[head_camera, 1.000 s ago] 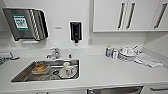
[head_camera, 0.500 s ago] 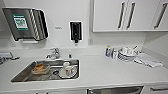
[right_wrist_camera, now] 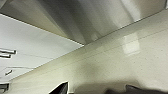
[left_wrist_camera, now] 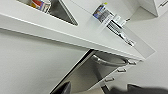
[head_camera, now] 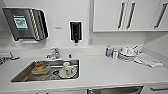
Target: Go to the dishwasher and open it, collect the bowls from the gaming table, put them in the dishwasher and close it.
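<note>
Left wrist view: dishwasher just beyond the left claw.

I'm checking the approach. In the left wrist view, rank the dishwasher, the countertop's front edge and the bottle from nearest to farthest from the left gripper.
1. The dishwasher, steel front right before the left gripper, under the counter.
2. The countertop's front edge, above the dishwasher.
3. The bottle, farther back on the countertop.
</note>
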{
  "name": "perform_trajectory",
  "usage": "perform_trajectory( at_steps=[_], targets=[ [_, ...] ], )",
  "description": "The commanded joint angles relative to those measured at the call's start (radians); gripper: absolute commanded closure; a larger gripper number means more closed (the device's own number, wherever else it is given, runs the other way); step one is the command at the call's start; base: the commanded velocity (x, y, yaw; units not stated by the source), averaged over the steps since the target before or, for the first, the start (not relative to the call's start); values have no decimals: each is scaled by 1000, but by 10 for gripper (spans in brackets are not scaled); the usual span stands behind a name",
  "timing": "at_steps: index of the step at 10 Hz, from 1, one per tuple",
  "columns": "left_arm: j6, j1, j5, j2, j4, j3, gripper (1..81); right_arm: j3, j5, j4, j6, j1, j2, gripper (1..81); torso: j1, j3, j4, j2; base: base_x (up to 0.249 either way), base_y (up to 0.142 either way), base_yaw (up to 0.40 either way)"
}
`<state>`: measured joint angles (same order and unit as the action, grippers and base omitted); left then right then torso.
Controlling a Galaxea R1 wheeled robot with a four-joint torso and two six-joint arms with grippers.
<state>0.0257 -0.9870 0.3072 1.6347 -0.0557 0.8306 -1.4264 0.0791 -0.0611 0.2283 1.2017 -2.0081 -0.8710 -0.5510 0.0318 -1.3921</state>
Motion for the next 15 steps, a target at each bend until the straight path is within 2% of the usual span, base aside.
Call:
perform_trajectory(
  at_steps=[1, 5, 9, 13, 15],
  targets=[
    [0, 77, -17, -42, 27, -27, 10, 83, -117, -13, 49, -153, 90, 10, 0, 0, 0, 0, 0, 0, 0],
    [2, 77, -17, -31, 33, -5, 10, 186, -199, -9, 111, -273, 161, 10, 0, 0, 0, 0, 0, 0, 0],
    [0, 77, -17, -31, 30, -1, 10, 241, -327, -6, 198, -427, 181, 10, 0, 0, 0, 0, 0, 0, 0],
    [0, 77, -17, -30, 30, 4, 10, 198, -430, -3, 287, -533, 130, 10, 0, 0, 0, 0, 0, 0, 0],
    [0, 77, -17, -30, 30, 5, 10, 167, -476, -5, 353, -587, 98, 10, 0, -1, 0, 0, 0, 0, 0]
  ],
)
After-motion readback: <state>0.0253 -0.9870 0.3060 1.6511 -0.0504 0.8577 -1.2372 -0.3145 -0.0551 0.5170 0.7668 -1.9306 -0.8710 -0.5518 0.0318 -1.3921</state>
